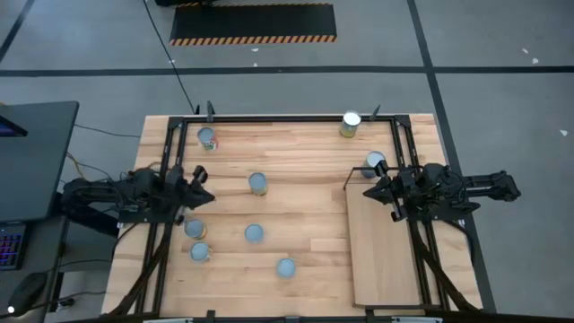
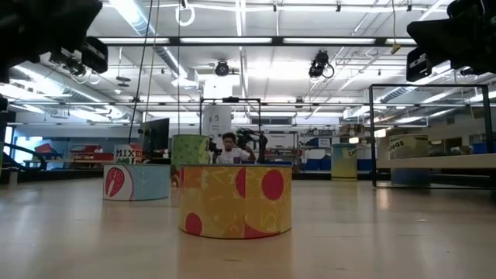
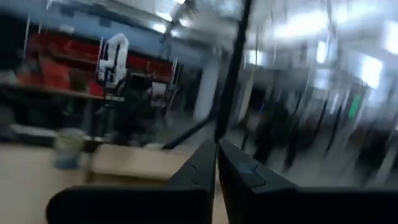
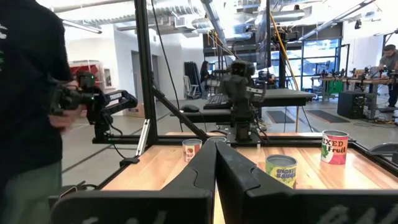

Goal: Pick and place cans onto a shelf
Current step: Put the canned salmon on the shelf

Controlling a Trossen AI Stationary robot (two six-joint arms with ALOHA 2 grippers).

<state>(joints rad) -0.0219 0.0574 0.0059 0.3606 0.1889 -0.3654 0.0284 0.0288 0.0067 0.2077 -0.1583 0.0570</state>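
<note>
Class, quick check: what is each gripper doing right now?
Left gripper: shut, holding nothing, raised over the table's left side.
Right gripper: shut, holding nothing, raised over the shelf.

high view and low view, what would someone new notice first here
From above, small cans lie scattered over the wooden table, most on its left half, such as one near the middle. The pale shelf lies bare at the right. The left gripper and right gripper are both shut and empty, pointing at each other. In the low view a yellow can with red dots stands closest to the camera.
</note>
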